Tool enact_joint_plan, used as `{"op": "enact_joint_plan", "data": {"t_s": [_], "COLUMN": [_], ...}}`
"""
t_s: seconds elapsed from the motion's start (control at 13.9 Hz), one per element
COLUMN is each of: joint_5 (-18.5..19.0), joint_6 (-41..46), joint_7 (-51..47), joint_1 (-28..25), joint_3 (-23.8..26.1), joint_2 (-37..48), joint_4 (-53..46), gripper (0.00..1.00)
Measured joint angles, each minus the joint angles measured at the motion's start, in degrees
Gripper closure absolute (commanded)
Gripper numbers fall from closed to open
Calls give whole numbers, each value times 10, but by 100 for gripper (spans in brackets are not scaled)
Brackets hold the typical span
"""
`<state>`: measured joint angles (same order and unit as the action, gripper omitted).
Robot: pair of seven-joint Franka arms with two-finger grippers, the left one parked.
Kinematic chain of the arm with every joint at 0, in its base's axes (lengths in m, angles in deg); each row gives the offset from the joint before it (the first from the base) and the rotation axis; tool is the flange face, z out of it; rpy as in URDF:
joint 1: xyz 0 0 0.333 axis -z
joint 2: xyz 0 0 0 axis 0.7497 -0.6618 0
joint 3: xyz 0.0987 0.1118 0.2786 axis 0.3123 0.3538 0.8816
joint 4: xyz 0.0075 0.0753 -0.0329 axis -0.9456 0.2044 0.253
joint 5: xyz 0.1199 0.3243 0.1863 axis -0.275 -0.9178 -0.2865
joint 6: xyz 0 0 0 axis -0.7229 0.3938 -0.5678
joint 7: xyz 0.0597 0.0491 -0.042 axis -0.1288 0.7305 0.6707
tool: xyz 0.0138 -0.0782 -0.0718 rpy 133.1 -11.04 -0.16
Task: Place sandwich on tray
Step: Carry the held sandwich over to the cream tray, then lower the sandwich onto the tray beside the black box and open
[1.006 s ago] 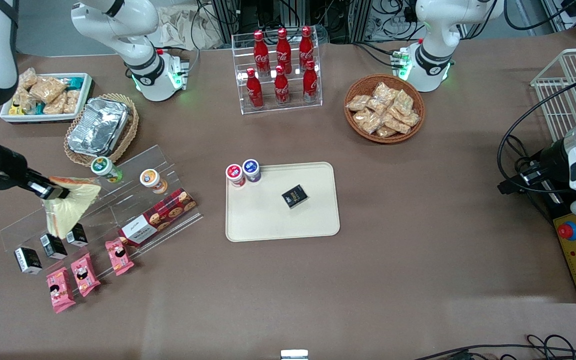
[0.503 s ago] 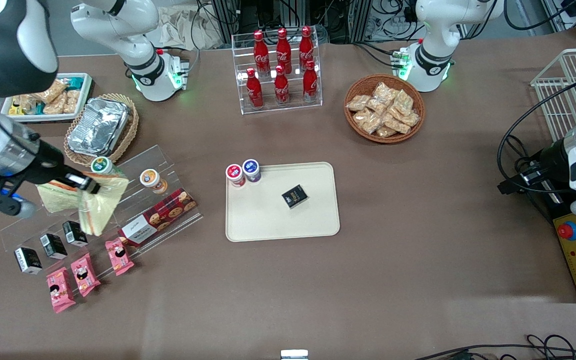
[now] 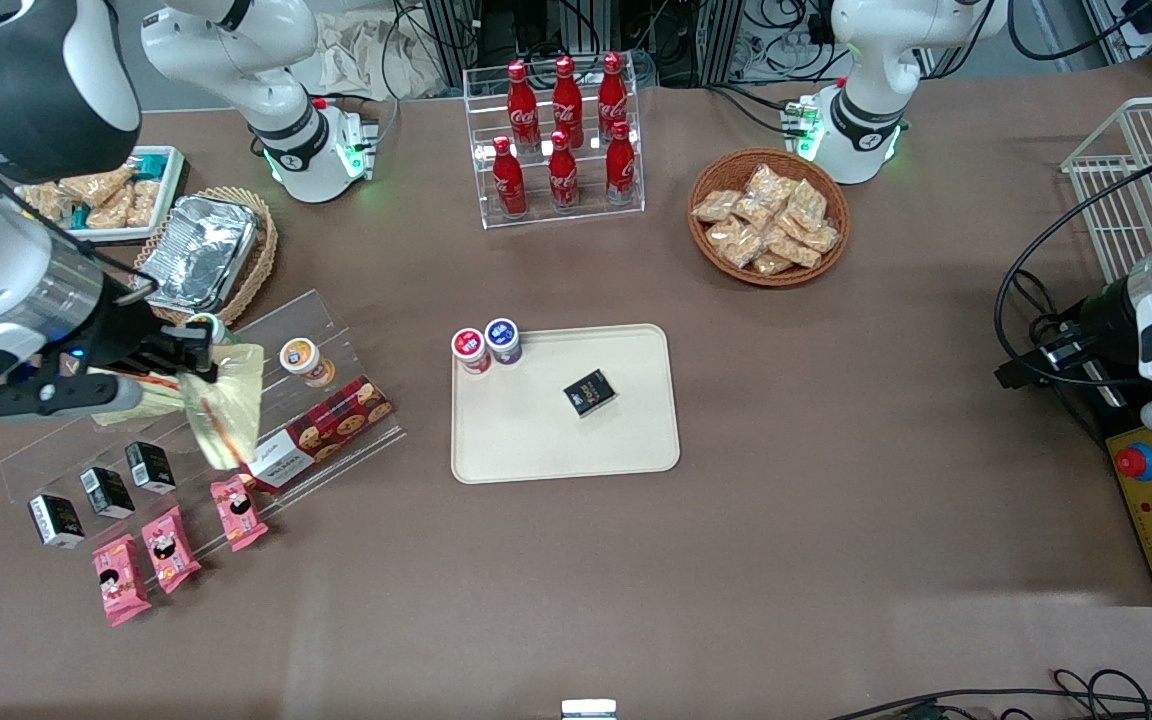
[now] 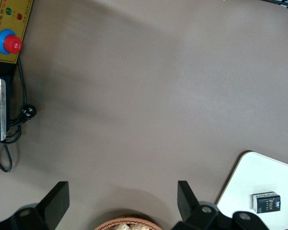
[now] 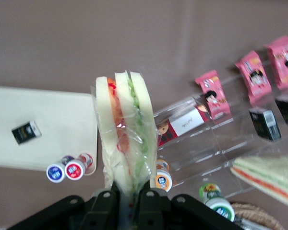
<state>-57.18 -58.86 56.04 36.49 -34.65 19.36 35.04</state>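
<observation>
Brown cloth covers the whole table (image 3: 836,520), and racks of cabling and equipment crowd the edge of the room above it. Over the working arm's end, the white arm reaches in low, its wrist turned so the gripper (image 3: 198,362) hangs above the clear acrylic stand (image 3: 336,330). Its jaws are pinched on the top of the sandwich (image 3: 226,410), which dangles in its clear wrap, lifted free of the stand; the wrist camera shows it (image 5: 127,143) clamped between the two black fingers (image 5: 105,203), pale bread with orange and green filling along the edge. A second, larger sandwich (image 5: 269,179) lies on the stand beneath the arm.

On the stand's steps sit a cookie box (image 3: 316,432), small round tubs (image 3: 303,360) and little black boxes (image 3: 101,490), with pink snack packs (image 3: 166,545) nearer the front camera. Mid-table lies the tray (image 3: 536,450), well apart from the sandwich, carrying a small black box (image 3: 590,392); two round tubs (image 3: 486,345) stand at its corner. A rack of red cola bottles (image 3: 561,140), a wicker basket of snack bags (image 3: 768,215), a foil tray (image 3: 198,250) and a white bin of snacks (image 3: 126,190) line the edge farthest from the front camera.
</observation>
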Motion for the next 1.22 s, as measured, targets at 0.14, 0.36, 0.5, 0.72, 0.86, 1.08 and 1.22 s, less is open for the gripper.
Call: {"op": "enact_joint_plan", "data": {"t_s": [0.14,0.36,0.5,0.72,0.86,1.08,1.22], "joint_5": [3,35,41,46,59,74,77], "joint_6": [-19,-64,-85,-121,-147,-190,-207], "joint_7": [73,141,190,245,255,260,264], "joint_1": [-36,-95,-128,-172,-203,-236,-245], "joint_3": [0,1,2,2,2,1,1], "joint_2": [-8,-24,-43,-94,-130,-172,-193], "joint_4": [0,1,4,8,8,8,8], "gripper": [94,88,87,86,85,74,74]}}
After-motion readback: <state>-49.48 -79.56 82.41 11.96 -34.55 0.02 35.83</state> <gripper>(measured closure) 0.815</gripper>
